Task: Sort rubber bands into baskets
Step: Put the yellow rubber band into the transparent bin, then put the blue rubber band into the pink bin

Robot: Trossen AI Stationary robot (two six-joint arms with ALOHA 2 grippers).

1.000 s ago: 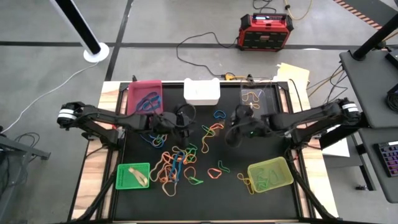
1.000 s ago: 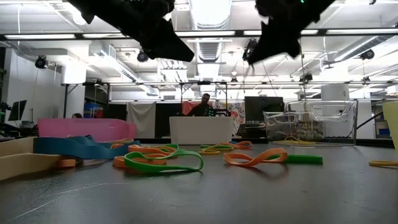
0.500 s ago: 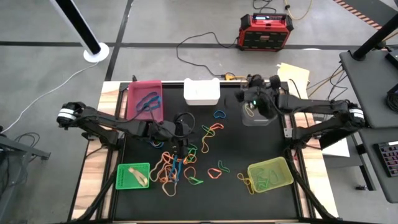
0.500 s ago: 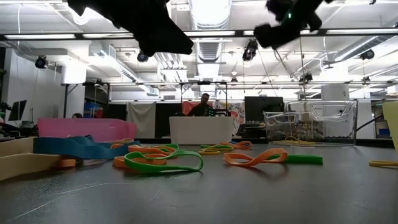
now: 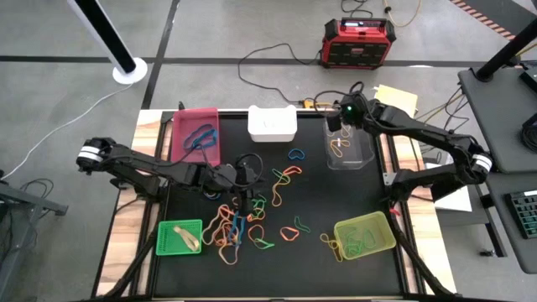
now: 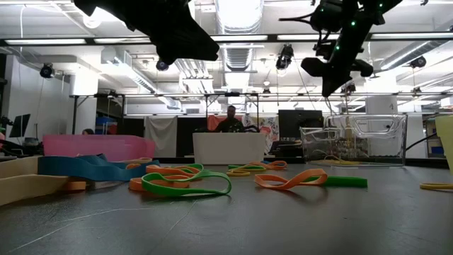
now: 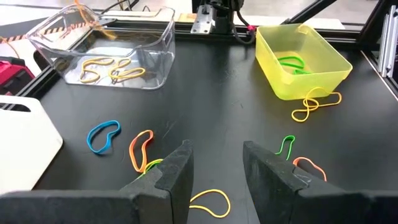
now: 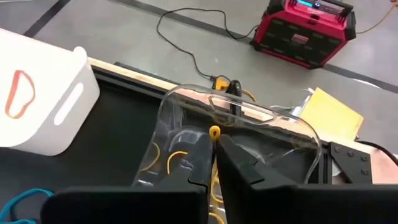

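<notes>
right fingers (image 8: 214,152): pressed together on a yellow band (image 8: 214,132), which pokes out between the tips; i hold them raised above the clear basket (image 5: 349,148) at the desk's far right corner.
left fingers (image 7: 214,171): apart, nothing between them; i hang over the loose pile (image 5: 239,220) near the middle of the desk, aimed down at it.
clear basket: yellow bands already lying inside, seen through its wall.
pink basket (image 5: 196,132): far left corner of the desk, a blue band inside.
white basket (image 5: 272,123): far edge, between the pink and the clear one; an orange band shows in it from my right wrist view.
green basket (image 5: 180,236): near left corner, one tan band in it.
yellow-green basket (image 5: 364,234): near right corner, green bands inside, an orange-yellow loop on the desk (image 5: 336,201) just beside it.
loose pile: orange, green, blue and yellow bands tangled at mid-desk, a few strays toward the right, a blue one (image 5: 295,154) near the white basket.
beyond the desk: red-and-black box (image 5: 359,40) on the floor.
</notes>
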